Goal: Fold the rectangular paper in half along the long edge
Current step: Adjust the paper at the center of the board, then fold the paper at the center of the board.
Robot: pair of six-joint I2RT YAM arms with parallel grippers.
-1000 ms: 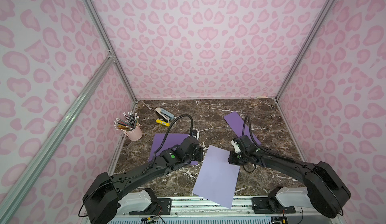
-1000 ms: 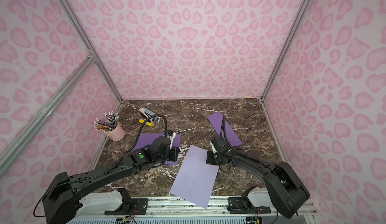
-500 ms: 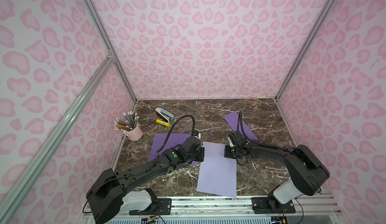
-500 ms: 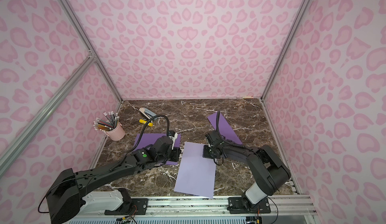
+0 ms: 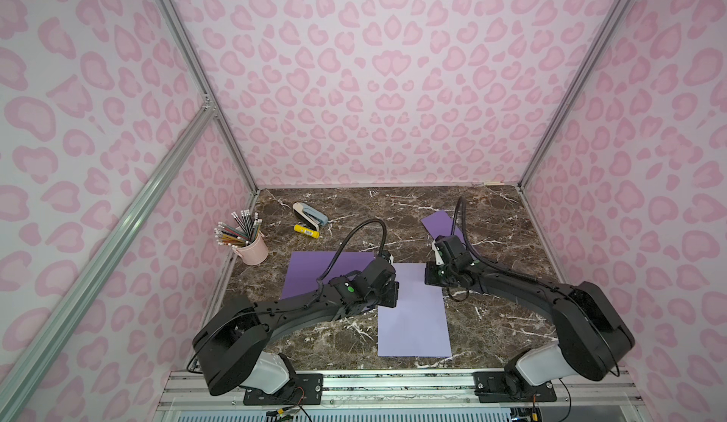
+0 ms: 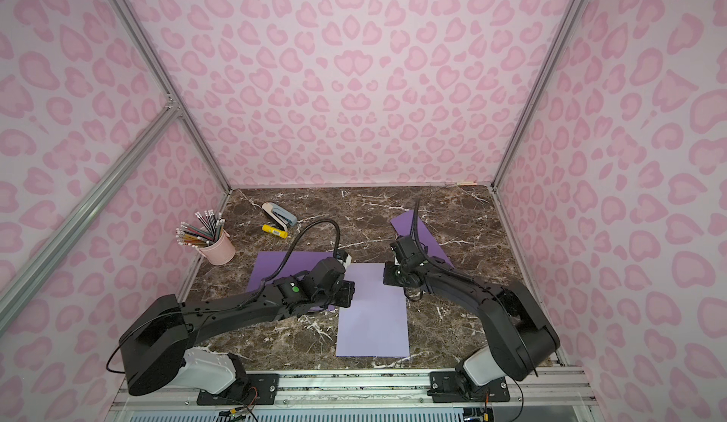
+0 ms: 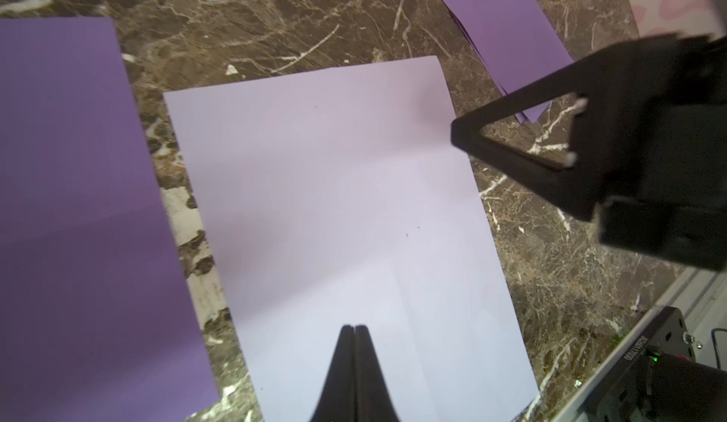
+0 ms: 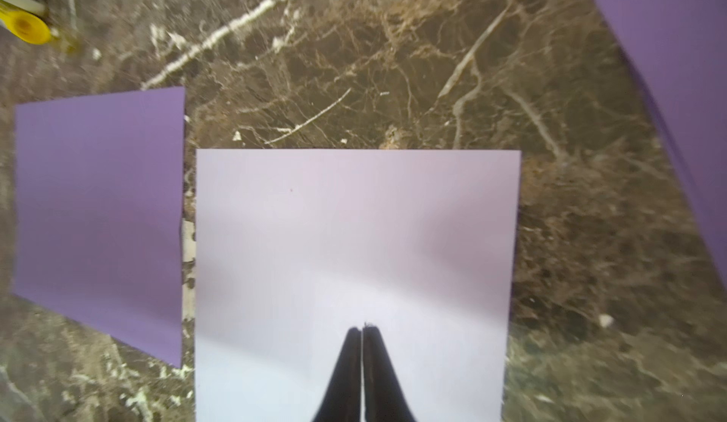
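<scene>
Squared up since earlier: lilac paper (image 5: pixel 413 314) now flat, lower centre. Left gripper (image 7: pixel 355 327) pinched together; right gripper (image 8: pixel 362 327) nearly together, holding nothing. Fold not begun; next needs grabbing a long edge.

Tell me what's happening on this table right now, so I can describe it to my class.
Two robot arms are working on a pale lilac sheet of paper lying flat and unfolded on the marble table. The left gripper is shut, its tips over the sheet. The right gripper sits at the sheet's opposite long side, jaws nearly together. Darker purple sheets, a pencil cup, a stapler and a glue stick lie aside.
</scene>
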